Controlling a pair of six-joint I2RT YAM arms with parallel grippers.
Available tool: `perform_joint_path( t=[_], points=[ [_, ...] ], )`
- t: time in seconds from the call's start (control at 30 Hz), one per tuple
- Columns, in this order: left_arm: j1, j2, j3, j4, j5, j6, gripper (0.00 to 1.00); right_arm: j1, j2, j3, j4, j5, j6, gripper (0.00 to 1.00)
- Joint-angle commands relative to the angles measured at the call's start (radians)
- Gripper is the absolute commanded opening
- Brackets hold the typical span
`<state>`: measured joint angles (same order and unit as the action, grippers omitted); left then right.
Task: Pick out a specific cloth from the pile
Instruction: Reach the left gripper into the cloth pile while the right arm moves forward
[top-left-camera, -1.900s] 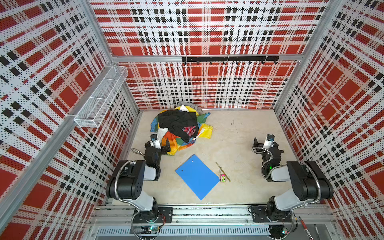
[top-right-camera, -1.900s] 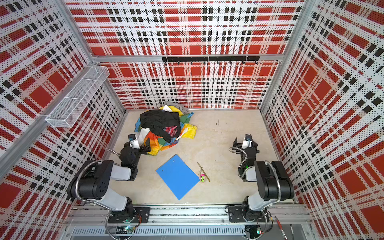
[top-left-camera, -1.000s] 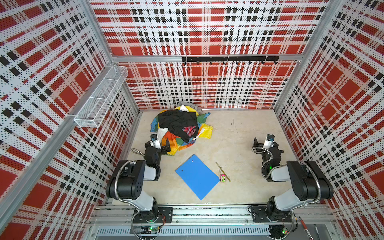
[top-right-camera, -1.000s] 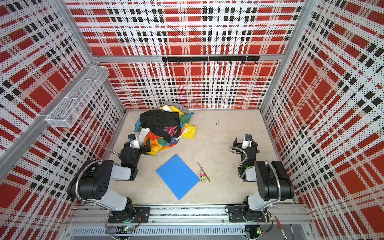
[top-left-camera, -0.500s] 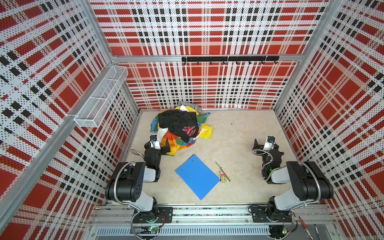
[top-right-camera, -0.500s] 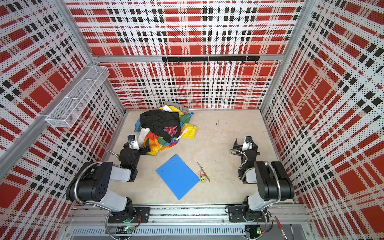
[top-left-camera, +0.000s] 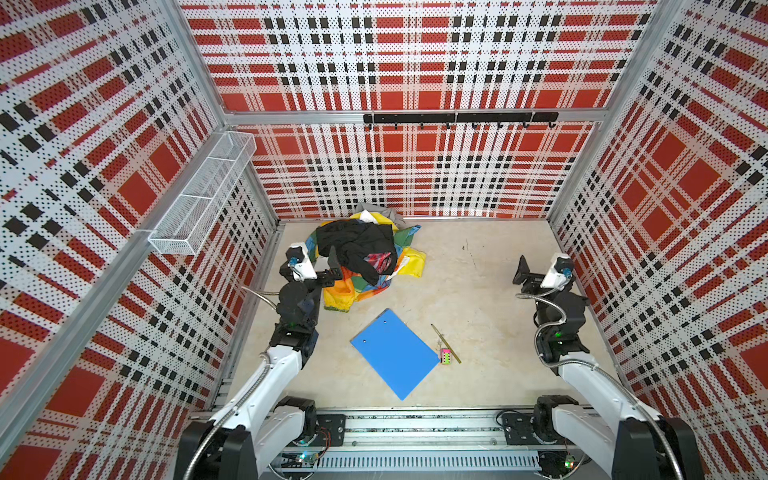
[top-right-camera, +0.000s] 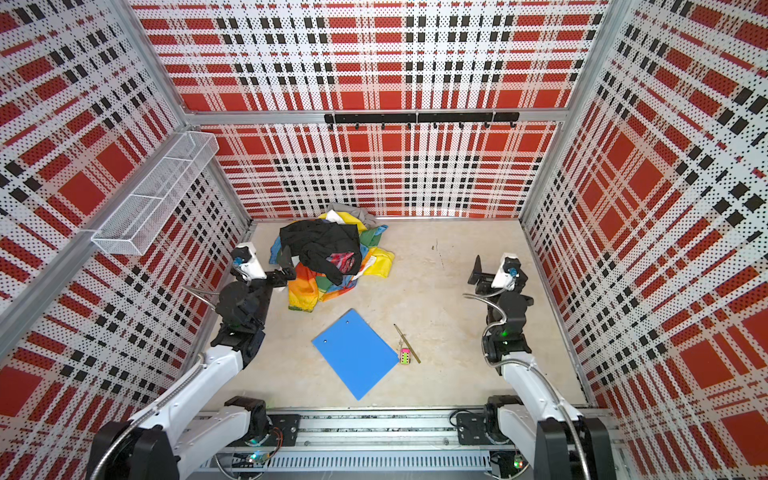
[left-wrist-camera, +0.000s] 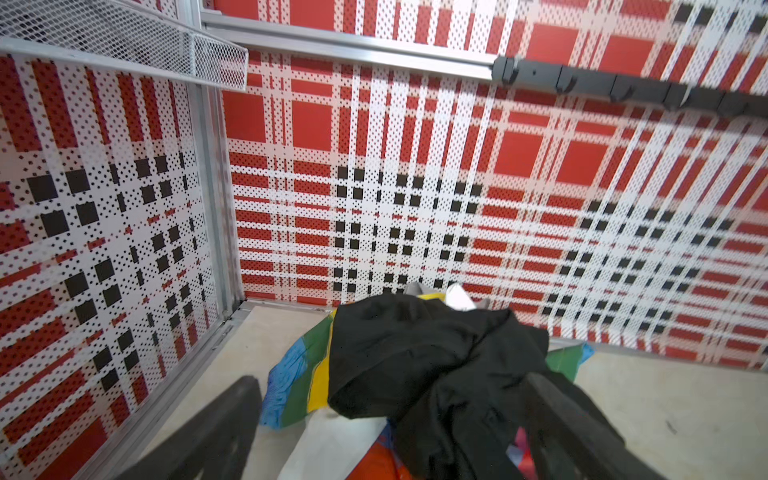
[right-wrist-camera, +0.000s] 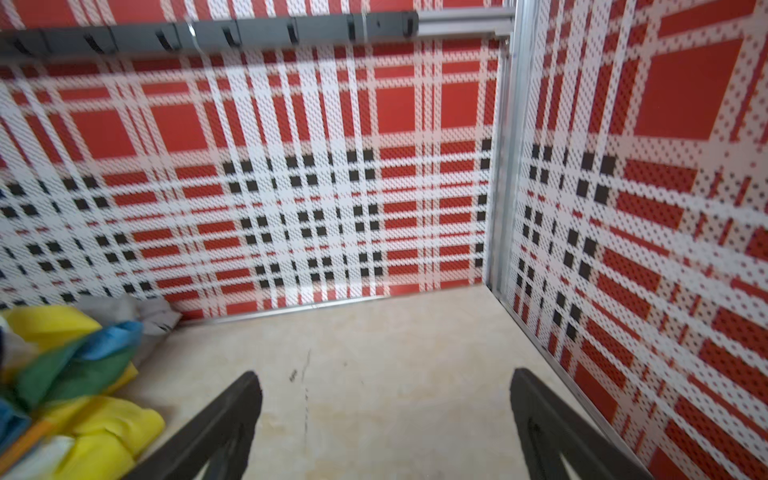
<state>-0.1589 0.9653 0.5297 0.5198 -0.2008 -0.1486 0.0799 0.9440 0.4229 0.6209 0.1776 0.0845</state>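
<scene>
Pile (top-left-camera: 365, 259) of mixed fabrics noted at the back left of the beige table (top-left-camera: 478, 299), close to the rear wall. A black garment (top-left-camera: 357, 245) is draped over the top, with a red-patterned lining exposed on its near side; rainbow-patterned cloth (top-left-camera: 345, 293) is spread beneath it and a plain yellow cloth (top-left-camera: 413, 264) is bunched at the right edge. The cloth (left-wrist-camera: 336, 440), plain white, is largely buried: in the left wrist view a strip of it is seen low in the heap, under the hem of the black garment, and a small white tip is also visible at the crest. In both top views only small white patches can be made out. The left gripper (top-left-camera: 332, 268) is held at the left edge of the pile with its jaws spread wide; in the wrist view a fold of the black garment lies between the fingers (left-wrist-camera: 232, 419), but contact cannot be confirmed and nothing is pinched. The right gripper (top-left-camera: 528, 272) is poised over bare table well apart from the pile, jaws likewise spread wide and empty. A blue clipboard (top-left-camera: 395, 353) is laid flat near the front, with a pencil (top-left-camera: 445, 343) and a small pink-and-green object (top-left-camera: 445, 356) just beside its right corner.
</scene>
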Motion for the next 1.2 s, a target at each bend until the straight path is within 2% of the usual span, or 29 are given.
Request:
perform_joint_path(
  t=[0.0,0.13,0.23,0.43,0.6,0.7,0.83,1.0,1.17],
  points=[
    [-0.002,-0.021,0.039,-0.277,0.05,-0.159,0.99,0.035,-0.071,0.095,-0.292,-0.045,0.112,1.0],
    [0.06,-0.014,0.091,-0.44,0.161,-0.239,0.99,0.081,-0.118,0.19,-0.465,-0.054,0.219,1.0],
    [0.151,0.003,0.083,-0.473,0.292,-0.302,0.99,0.161,-0.119,0.252,-0.572,-0.035,0.24,1.0],
    [0.327,0.063,0.046,-0.457,0.464,-0.367,0.99,0.436,-0.103,0.312,-0.66,0.097,0.25,1.0],
    [0.458,0.174,0.002,-0.318,0.683,-0.452,0.99,0.684,-0.035,0.356,-0.687,0.258,0.267,1.0],
    [0.454,0.237,0.001,-0.276,0.707,-0.463,0.99,0.74,0.024,0.372,-0.68,0.233,0.28,1.0],
    [0.41,0.289,0.008,-0.233,0.697,-0.462,0.99,0.744,0.059,0.347,-0.623,0.156,0.309,1.0],
    [0.325,0.352,0.015,-0.117,0.724,-0.519,0.99,0.749,0.067,0.341,-0.627,0.176,0.305,1.0],
    [0.23,0.383,0.018,-0.017,0.684,-0.575,0.99,0.75,0.055,0.335,-0.648,0.208,0.305,1.0]
  ],
)
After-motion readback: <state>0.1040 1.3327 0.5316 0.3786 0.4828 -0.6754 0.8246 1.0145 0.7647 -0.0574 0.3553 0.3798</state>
